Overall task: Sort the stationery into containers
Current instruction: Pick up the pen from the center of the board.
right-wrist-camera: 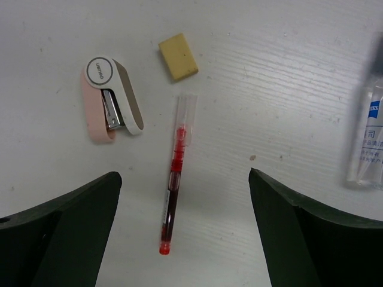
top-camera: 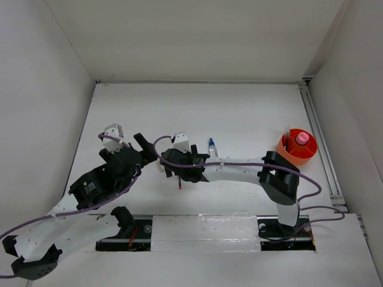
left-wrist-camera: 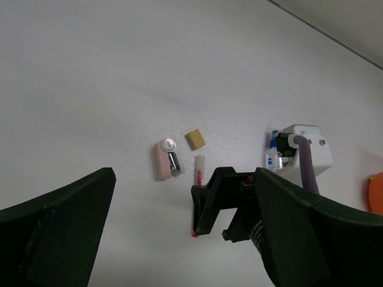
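And here are the right fingers (right-wrist-camera: pixel 66 233), spread wide and holding nothing, poised over the bench (right-wrist-camera: pixel 287 72) with the red pen (right-wrist-camera: pixel 172 191) lying squarely between them. The pen runs from twelve to six, clear cap up top, red tip down low, and one finger sits at nine, the other at three. That is a lovely line-up for a pinch across the barrel.

A pink-and-white stapler (right-wrist-camera: pixel 111 98) rests at ten o'clock from the pen, a tan eraser (right-wrist-camera: pixel 178 57) just past its cap at twelve, and a clear bottle (right-wrist-camera: pixel 368 143) stands well off at three.

The left fingers (left-wrist-camera: pixel 60 233) are wide too, empty, looking on from the nine o'clock side.

Now, that pen looks light, stiff and slim, with a smooth round barrel, so I'd expect it to roll or pivot if caught near an end. Best bet is mid-barrel, at the dark ink section, square on.

Its likely home, the orange cup (top-camera: pixel 293 159), is out at three o'clock on the bench from above, with a pink-capped tube (top-camera: pixel 302 139) already standing inside.
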You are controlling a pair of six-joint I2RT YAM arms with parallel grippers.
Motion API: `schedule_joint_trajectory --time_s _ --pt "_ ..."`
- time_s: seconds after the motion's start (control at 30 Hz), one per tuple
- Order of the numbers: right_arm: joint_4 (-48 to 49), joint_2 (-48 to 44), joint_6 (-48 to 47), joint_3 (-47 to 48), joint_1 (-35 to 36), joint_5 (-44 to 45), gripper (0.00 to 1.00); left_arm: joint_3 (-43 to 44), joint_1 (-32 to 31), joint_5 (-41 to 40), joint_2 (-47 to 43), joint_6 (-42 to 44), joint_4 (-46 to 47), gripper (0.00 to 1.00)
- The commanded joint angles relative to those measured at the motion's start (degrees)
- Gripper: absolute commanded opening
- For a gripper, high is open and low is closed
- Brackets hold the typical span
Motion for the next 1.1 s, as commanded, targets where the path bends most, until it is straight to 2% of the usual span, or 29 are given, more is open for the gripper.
schedule_joint_trajectory --time_s 0.0,0.33,0.7,0.9,1.0,1.03,1.07 --pt "4.3 -2.4 -0.8 -0.3 -1.4 -1.4 0.92 1.2 -0.1 -0.3 -0.8 -0.3 1.7 1.00" --pt "9.9 0.5 -3.1 -4.1 -4.0 -6.8 0.84 2.3 -0.1 -4.1 -1.3 -6.8 -2.8 1.00" --pt "11.2 4.0 -2.6 -4.1 -4.5 -9.9 0.72 2.3 -0.1 -4.7 -4.2 -8.0 -4.2 1.00" --pt "8.7 6.0 -0.9 -2.9 -4.5 -9.9 0.71 2.3 -0.1 -4.7 -5.7 -8.0 -4.2 1.00" --pt "6.2 7.7 -0.4 -1.4 -4.5 -8.8 0.60 2.3 -0.1 -4.7 -5.7 -8.0 -3.7 1.00" --pt "5.6 8.3 0.2 -0.8 -4.5 -8.1 0.54 2.3 -0.1 -4.7 -5.7 -8.0 -3.7 1.00" --pt "5.6 8.3 0.2 -0.8 -4.5 -8.1 0.52 2.3 -0.1 -4.7 -5.7 -8.0 -3.7 1.00"
